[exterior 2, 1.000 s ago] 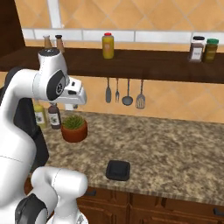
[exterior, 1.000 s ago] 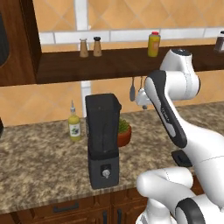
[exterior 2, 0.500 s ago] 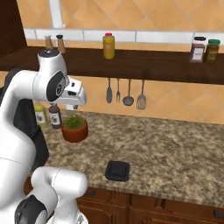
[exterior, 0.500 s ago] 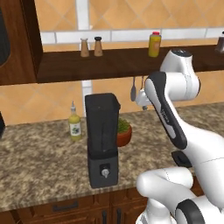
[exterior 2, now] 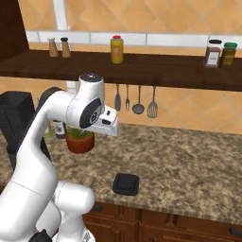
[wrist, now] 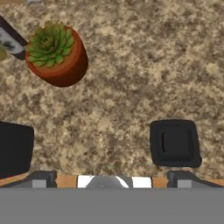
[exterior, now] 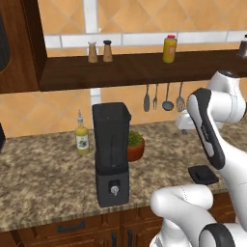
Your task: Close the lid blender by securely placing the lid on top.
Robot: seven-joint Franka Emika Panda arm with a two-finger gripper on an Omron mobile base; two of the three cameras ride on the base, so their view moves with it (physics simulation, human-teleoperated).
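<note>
My arm has moved since the earlier frames: the gripper is further right and lower in both base views, and the counter items are where they were. My gripper (wrist: 112, 177) hangs high over the granite counter (wrist: 131, 65), fingers spread wide, holding nothing; in the hand view one finger tip (wrist: 41, 177) sits at bottom left and the other at bottom right, well apart. The lid (wrist: 175, 143), a black squarish piece with a raised centre, lies flat on the counter at lower right of the hand view, just above the right finger tip, not touched. Same lid (exterior: 203, 174) shows at right centre of the left base view near the counter's front edge, and at lower centre of the right base view (exterior 2: 126, 184). The blender (exterior: 112, 154) stands upright at centre left of the left base view, dark jar on a boxy black base with a small silver knob, top uncovered; it is well apart from the lid. A potted plant (exterior: 134, 145) sits just beside the blender's right side, and at upper left of the hand view (wrist: 54, 54). An oil bottle (exterior: 81, 138) stands left of the blender. Utensils (exterior: 164, 99) hang on the wall under the dark shelf (exterior: 135, 72).
</note>
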